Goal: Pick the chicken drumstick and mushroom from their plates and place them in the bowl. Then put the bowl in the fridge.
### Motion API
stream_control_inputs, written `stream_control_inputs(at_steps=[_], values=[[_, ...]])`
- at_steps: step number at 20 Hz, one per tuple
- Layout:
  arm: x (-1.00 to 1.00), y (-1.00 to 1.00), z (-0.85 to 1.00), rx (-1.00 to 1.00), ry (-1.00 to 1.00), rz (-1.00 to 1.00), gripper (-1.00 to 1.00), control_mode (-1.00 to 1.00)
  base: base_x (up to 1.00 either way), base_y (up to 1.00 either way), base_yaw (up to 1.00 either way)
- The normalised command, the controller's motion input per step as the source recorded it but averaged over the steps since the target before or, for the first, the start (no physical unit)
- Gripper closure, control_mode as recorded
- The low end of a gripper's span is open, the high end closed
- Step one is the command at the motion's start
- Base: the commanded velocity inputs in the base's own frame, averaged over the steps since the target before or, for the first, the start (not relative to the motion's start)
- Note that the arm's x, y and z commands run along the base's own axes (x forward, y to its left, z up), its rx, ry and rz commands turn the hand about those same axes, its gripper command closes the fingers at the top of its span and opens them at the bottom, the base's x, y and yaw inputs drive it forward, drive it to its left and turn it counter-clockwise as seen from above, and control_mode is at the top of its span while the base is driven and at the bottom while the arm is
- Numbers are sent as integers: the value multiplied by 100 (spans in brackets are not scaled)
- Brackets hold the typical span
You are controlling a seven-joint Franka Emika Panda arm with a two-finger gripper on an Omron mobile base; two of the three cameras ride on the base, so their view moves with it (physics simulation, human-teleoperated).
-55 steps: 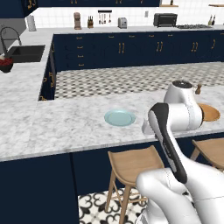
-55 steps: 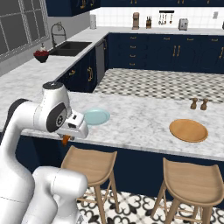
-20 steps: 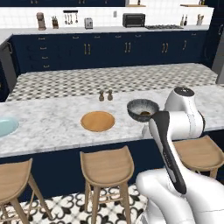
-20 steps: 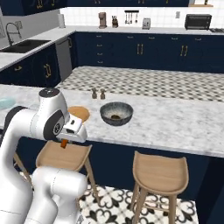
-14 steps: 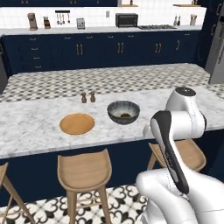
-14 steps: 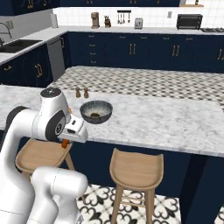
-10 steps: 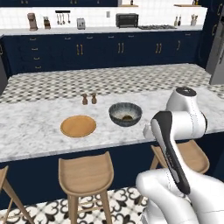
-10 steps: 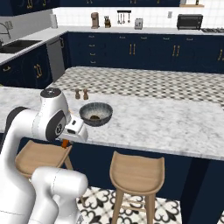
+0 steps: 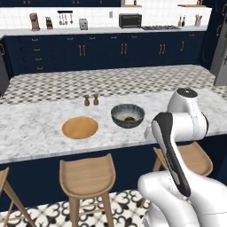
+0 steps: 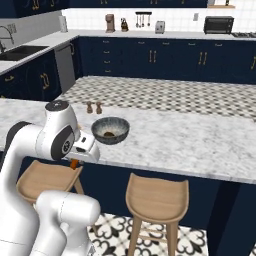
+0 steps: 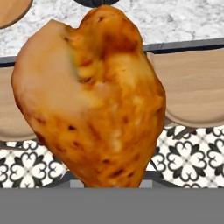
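Note:
The orange-brown chicken drumstick (image 11: 92, 96) looms close in the hand view and hides the fingertips. My gripper (image 10: 76, 160) is shut on it, held low in front of the counter's front edge, with the chicken drumstick (image 10: 73, 165) hanging below the hand. The dark grey speckled bowl (image 9: 127, 115) stands on the marble counter, just beyond the hand (image 10: 110, 129). A small dark brown mushroom (image 9: 129, 119) lies inside it. To the bowl's left rests the tan plate (image 9: 80, 127), bare on top.
Two small shakers (image 9: 90, 100) stand behind the plate and bowl. Wooden stools (image 9: 88, 178) (image 10: 156, 198) sit under the counter's front edge. A grey steel slab (image 9: 220, 55), probably the fridge, shows at the far right.
The base has driven sideways, so the whole scene shifted: the pale blue plate left the picture and the bowl now sits near the middle. The drumstick stays in the gripper.

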Motion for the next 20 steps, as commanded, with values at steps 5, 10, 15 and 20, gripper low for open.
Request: stream_control_inputs(at_steps=[5,10,15,20], values=[[0,0,0,0,0,0,100,100,32,25,7],[0,0,0,0,0,0,100,100,0,2,0],[46,9,24,-3,-13,10,100,-100,0,0,0],[55,7,44,-9,-18,9,100,-100,0,0,0]])
